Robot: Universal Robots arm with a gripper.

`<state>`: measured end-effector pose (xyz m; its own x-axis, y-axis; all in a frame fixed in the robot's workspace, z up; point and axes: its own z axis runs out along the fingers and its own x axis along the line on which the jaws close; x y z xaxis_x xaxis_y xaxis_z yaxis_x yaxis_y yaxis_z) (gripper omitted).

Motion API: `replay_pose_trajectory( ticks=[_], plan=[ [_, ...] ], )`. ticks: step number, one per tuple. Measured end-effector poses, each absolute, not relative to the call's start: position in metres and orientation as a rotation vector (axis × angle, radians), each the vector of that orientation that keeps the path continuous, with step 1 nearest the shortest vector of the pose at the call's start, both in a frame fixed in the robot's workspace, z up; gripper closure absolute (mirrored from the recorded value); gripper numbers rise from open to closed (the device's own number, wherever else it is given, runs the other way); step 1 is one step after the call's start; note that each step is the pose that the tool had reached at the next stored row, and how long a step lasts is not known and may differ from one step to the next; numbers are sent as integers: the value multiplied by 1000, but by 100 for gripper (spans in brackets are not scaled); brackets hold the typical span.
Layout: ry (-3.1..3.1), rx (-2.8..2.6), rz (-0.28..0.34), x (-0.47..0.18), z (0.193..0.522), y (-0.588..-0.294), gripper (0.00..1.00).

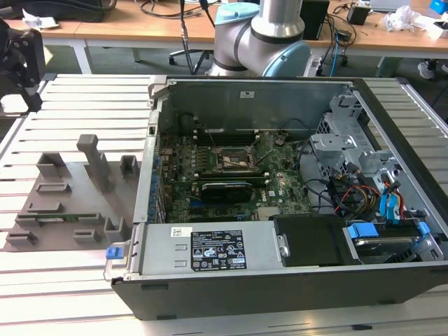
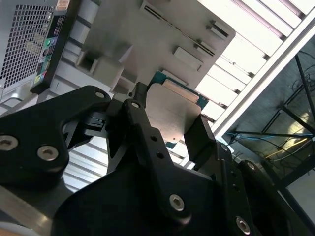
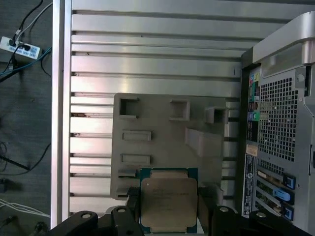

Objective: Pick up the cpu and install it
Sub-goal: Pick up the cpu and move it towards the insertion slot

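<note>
The slatted aluminium desk (image 1: 70, 294) ran past the frame edges in the exterior view. Wooden desks at the back (image 1: 140, 24) carried loose cables, and the first wrist view showed dark floor (image 3: 24, 123) beside the desk rim. An open computer case (image 1: 280, 290) lay on the slats, its corner towards the exterior view's right cut off. Its rear grille faced the camera in the first wrist view. The arm (image 1: 273, 28) stood behind the case, visible at its base joints alone, with the upper links out of frame. Inside the case, the black-framed socket (image 1: 231, 159) lay just beyond the long black expansion card (image 1: 224, 187); the socket's contents could not be made out. A grey fixture plate (image 1: 70, 203) with raised blocks sat on the slats beside the case. The end effector (image 3: 169, 209) was closed on the cpu (image 3: 169, 196), one black finger at each of two opposite edges. The cpu's metal top faced the first wrist camera, above the plate's near edge. The lower rim of the cpu and the finger contact faces were hidden.
</note>
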<state>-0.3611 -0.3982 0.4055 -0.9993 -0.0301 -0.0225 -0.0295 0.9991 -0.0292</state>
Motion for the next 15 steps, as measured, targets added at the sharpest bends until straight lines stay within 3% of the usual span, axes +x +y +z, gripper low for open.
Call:
replay_pose_trajectory(
  ticks=[15],
  plan=[
    [3118, -46, -45, -343, 404, -397, 45]
  ],
)
